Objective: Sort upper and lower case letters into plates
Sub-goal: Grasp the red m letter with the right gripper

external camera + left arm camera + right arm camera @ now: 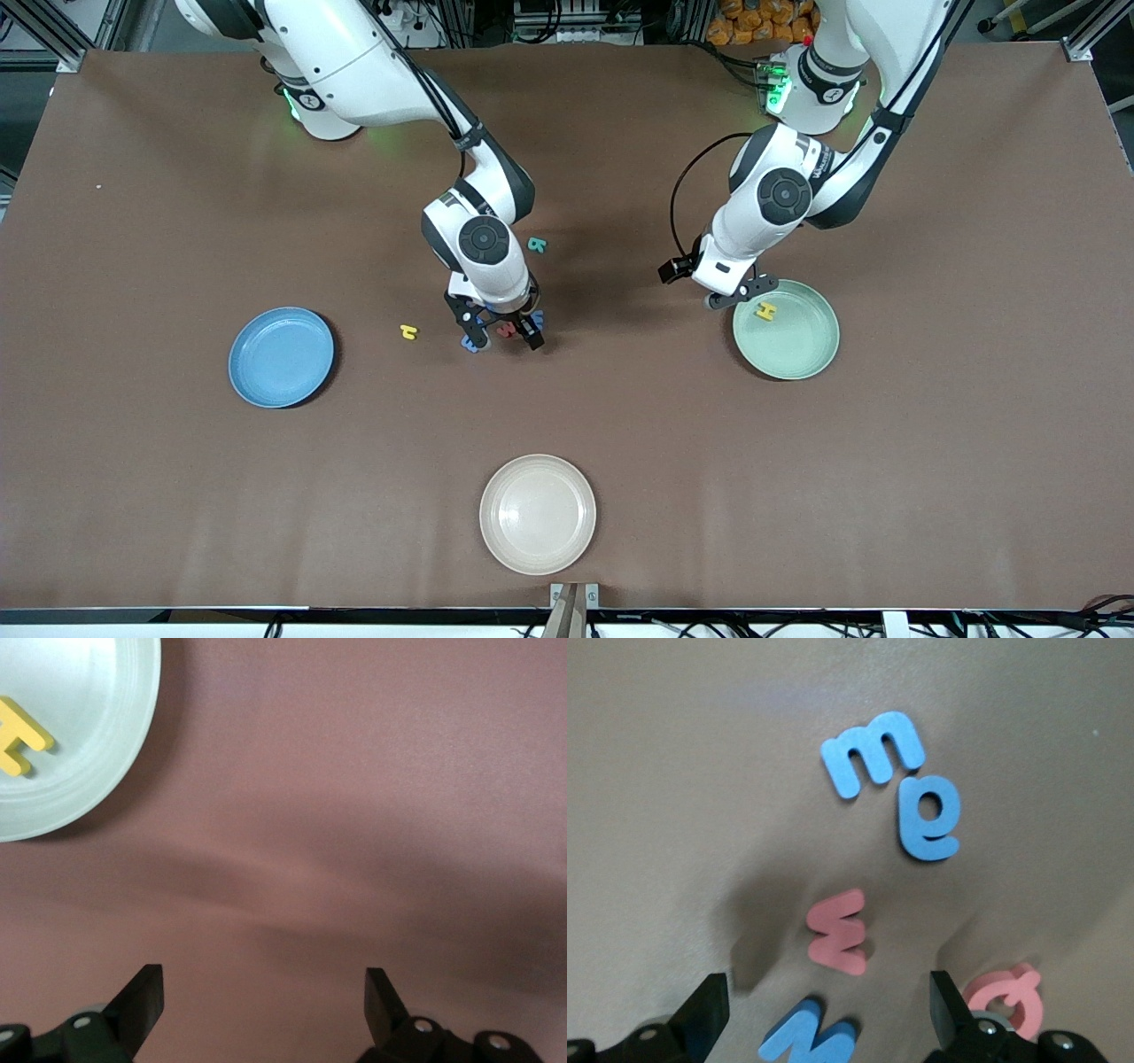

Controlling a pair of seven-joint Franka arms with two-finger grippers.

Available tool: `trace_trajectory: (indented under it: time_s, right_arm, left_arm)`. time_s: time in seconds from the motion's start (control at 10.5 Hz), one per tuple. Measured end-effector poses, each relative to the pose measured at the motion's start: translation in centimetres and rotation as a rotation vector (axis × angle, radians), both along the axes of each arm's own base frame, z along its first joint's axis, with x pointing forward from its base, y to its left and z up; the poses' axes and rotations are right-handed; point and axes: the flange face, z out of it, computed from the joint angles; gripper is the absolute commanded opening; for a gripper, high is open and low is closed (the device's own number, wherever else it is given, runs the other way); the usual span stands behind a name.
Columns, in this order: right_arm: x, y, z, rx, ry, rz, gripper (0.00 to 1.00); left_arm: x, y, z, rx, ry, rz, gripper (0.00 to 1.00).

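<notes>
My right gripper hangs open and low over a cluster of foam letters near the table's middle. In the right wrist view these are a blue M between the fingers, a red w, a pink Q, a blue m and a blue e. A yellow letter and a teal letter lie apart from them. The green plate holds a yellow H. My left gripper is open over bare table beside that plate's rim. The blue plate has nothing in it.
A cream-beige plate sits near the table's front edge, nearest the front camera. The brown table reaches wide toward both ends.
</notes>
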Motion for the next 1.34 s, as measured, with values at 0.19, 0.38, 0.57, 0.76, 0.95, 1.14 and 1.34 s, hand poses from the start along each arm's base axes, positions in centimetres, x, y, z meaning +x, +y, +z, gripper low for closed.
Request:
trace_trajectory:
  time_s: [0.19,0.38,0.57,0.76,0.95,1.14,1.34]
  right_arm:
    - [-0.1,-0.5,-0.3,-0.015,-0.001,0.01,1.0]
    - [0.2,-1.0,-0.2,-0.022,-0.007,0.012,1.0]
    - [0.1,-1.1,0.1,-0.024,-0.01,0.014,1.0]
    - [0.1,-1.2,0.1,-0.026,-0.01,0.014,1.0]
    - [0.1,-1.3,0.0,-0.027,-0.01,0.014,0.28]
    - [0.2,-1.3,0.1,-0.025,-0.013,0.015,0.0]
    - [0.2,-1.3,0.6,-0.026,-0.017,0.018,0.0]
  left_arm:
    - [0.0,0.0,0.0,0.001,0.002,0.013,1.0]
    - [0.0,-1.2,0.6,0.0,-0.001,0.054,1.0]
    - [-0.3,-3.1,1.3,-0.006,-0.006,0.084,1.0]
    - [-0.3,-3.7,1.4,-0.01,-0.006,0.089,1.0]
    - [-0.2,-3.6,1.3,-0.01,-0.004,0.091,1.0]
    - [-0.1,-3.6,1.4,-0.011,-0.005,0.092,1.0]
    - [-0.2,-3.8,1.4,-0.011,-0.005,0.095,1.0]
